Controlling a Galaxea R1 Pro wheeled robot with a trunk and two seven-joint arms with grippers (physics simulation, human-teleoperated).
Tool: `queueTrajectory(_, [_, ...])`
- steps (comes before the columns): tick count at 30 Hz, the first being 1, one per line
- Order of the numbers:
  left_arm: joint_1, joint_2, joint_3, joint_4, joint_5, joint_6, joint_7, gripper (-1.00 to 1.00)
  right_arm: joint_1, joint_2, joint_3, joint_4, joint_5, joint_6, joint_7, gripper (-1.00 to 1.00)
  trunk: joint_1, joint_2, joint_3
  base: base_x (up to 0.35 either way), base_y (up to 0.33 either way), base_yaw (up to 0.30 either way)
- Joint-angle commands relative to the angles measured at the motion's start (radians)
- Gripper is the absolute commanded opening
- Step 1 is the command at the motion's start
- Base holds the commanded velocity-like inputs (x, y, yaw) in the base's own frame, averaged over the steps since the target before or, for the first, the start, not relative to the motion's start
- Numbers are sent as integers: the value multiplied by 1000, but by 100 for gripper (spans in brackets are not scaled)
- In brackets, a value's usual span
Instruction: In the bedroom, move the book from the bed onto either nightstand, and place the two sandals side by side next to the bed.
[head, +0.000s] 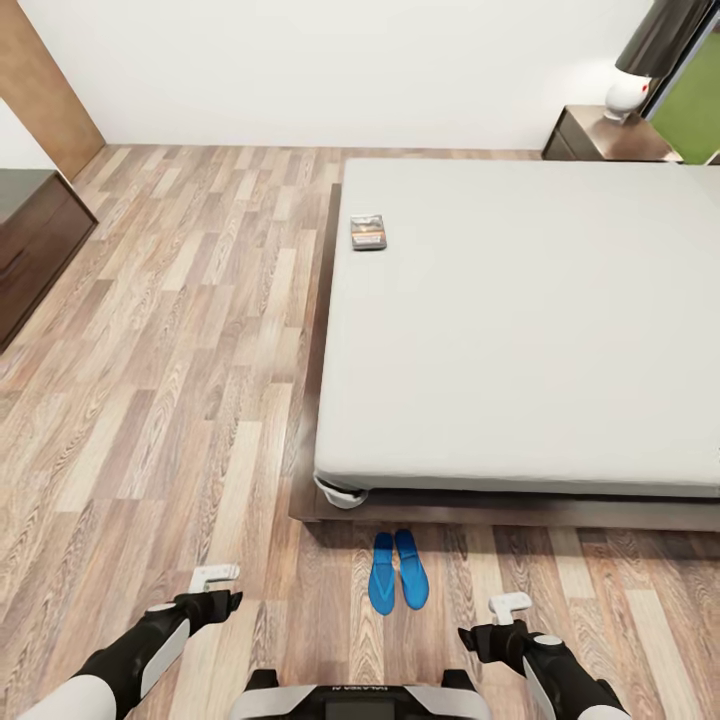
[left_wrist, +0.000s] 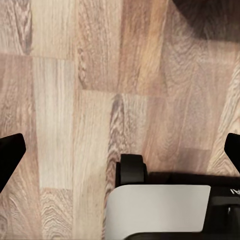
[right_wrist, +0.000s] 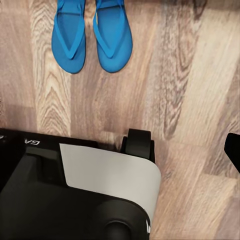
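Already paired, two sandals (head: 397, 585) lie off the bed (head: 520, 320) edge on open floor (head: 180, 400), both jaws released.

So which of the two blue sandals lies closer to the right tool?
The sandal on the robot's right, next to its twin on the floor at the bed's foot. It lies on the side toward the right tool.

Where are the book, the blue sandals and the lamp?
book (head: 368, 232), head view, middle of its cover.
sandals (right_wrist: 113, 40), right wrist view, one sandal's sole.
lamp (head: 627, 95), head view, white base.
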Motion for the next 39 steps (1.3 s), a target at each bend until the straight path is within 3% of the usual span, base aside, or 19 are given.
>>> queueTrajectory(1, [0, 1, -4, 1, 6, 1, 0, 100, 0, 0, -9, -2, 7, 4, 8, 100, -4, 7, 3, 0, 0, 0])
queueTrajectory(13, [0, 0, -4, 10, 5, -10, 0, 100, 0, -6, -12, -3, 6, 3, 8, 100, -50, 91, 40, 0, 0, 0])
queueTrajectory(33, [0, 1, -4, 10, 7, -14, 0, 100, 0, -6, -12, -2, 6, 2, 9, 100, -84, 154, 69, 0, 0, 0])
queueTrajectory(39, [0, 1, -4, 10, 7, -14, 0, 100, 0, -6, -12, -2, 6, 2, 9, 100, -107, 196, 87, 0, 0, 0])
